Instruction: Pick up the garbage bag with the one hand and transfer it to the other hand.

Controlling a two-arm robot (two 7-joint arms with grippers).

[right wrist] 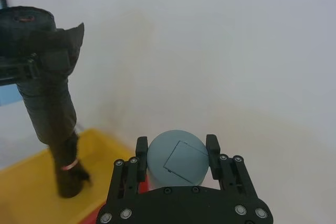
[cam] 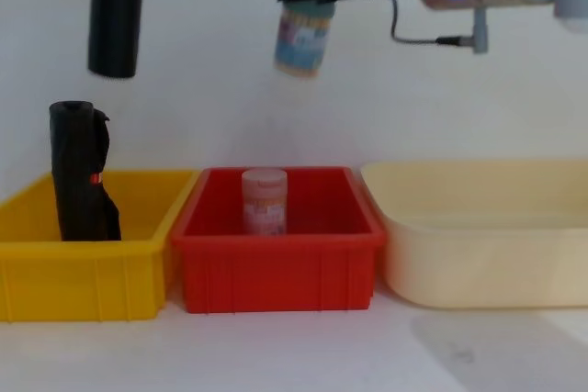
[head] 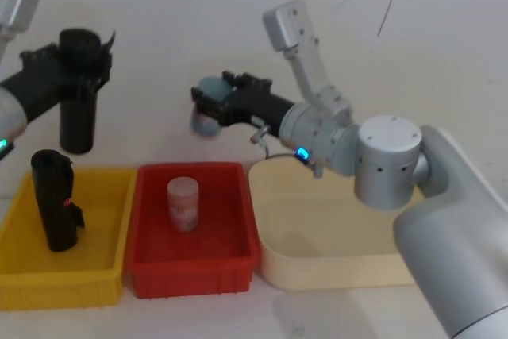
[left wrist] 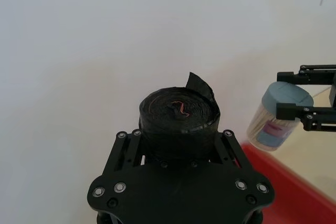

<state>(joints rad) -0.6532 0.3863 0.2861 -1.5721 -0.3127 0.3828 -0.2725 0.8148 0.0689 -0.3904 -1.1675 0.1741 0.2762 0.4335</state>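
Left end effector [head: 82, 71] is clamped on the black rolled plastic garbage bag [head: 78, 126], high over the yellow plastic bin [head: 63, 287] at left, so pickup looks done, but no handoff yet, since the right end effector [head: 210, 99] is gripping a grey-lidded clear jar [cam: 303, 39].

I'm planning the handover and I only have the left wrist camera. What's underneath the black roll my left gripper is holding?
Observer: A yellow bin sits well below the garbage bag that the left gripper holds up.
Operator: Anything in that bin?
Observer: Yes, a second black roll with a red mark stands upright in it.
Operator: The right gripper has a jar. Is that the only one?
Observer: No. The right gripper has its fingers shut on the held jar, and a second jar stands in the red bin.
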